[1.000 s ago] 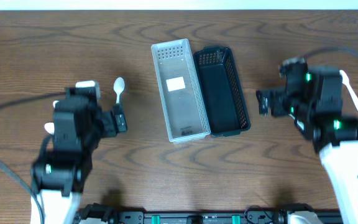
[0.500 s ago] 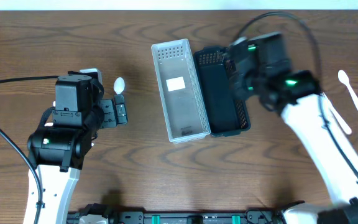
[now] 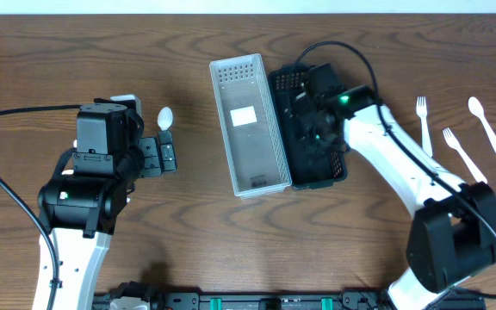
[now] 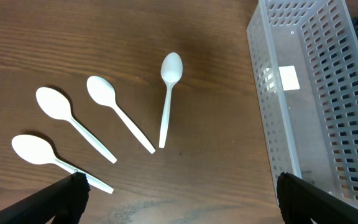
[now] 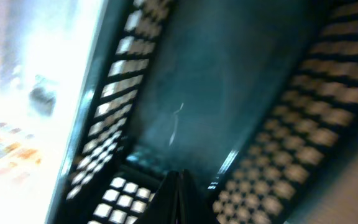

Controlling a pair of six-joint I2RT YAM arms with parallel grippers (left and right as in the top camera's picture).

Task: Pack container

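At the left, four white plastic spoons point(image 4: 168, 93) lie loose under the left gripper point(image 4: 182, 196), spread wide and empty; they look light, stiff and slick, so I would pinch mid-handle; right of the white basket point(image 3: 223, 129), the right gripper point(image 5: 179, 183) sits in the touching black basket point(image 3: 317, 183), fingers seemingly pressed together; blur hides any load.

dark wood-grain table point(image 3: 188, 250), black rail point(image 3: 265, 301) with green clips along its near edge
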